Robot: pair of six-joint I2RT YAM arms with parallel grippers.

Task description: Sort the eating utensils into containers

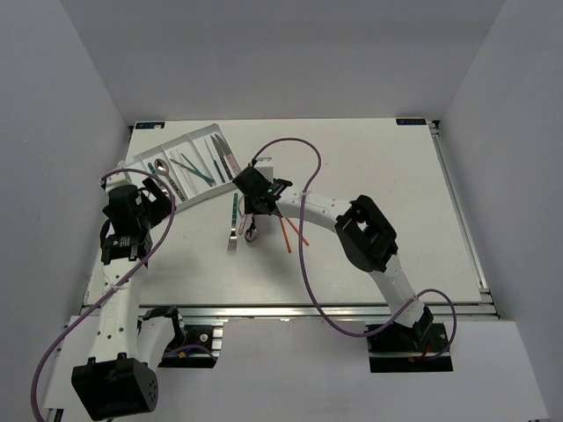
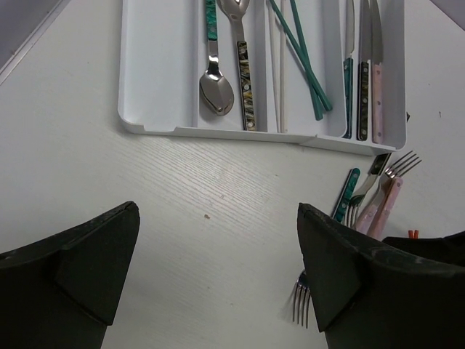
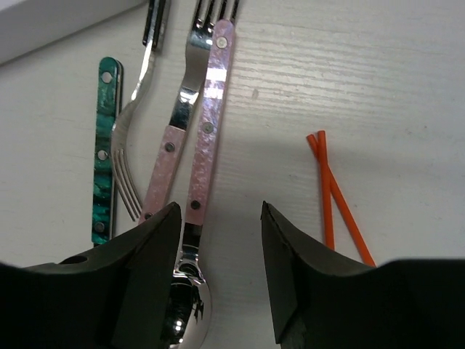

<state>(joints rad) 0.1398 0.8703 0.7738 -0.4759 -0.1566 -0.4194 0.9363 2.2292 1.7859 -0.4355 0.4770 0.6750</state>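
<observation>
Utensils (image 1: 234,224) lie loose mid-table. The pink-handled spoon (image 3: 205,131) has its neck between the spread, empty jaws of the right gripper (image 3: 219,218), with orange chopsticks (image 3: 330,196) just beside. The left gripper (image 2: 218,218) gapes empty over bare table (image 2: 109,167) near the long edge of the tray (image 2: 156,87), whose compartments hold sorted cutlery.

Glossy white plastic tray (image 2: 160,65), polished metal spoon (image 3: 185,305) with pearly pink handle (image 3: 207,131), matt grained white table (image 2: 145,203)

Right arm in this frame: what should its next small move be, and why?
Probably lower the right gripper and close on the pink-handled spoon. Its open jaws straddle that handle just above the bowl, and the spoon lies outside the white tray.
</observation>
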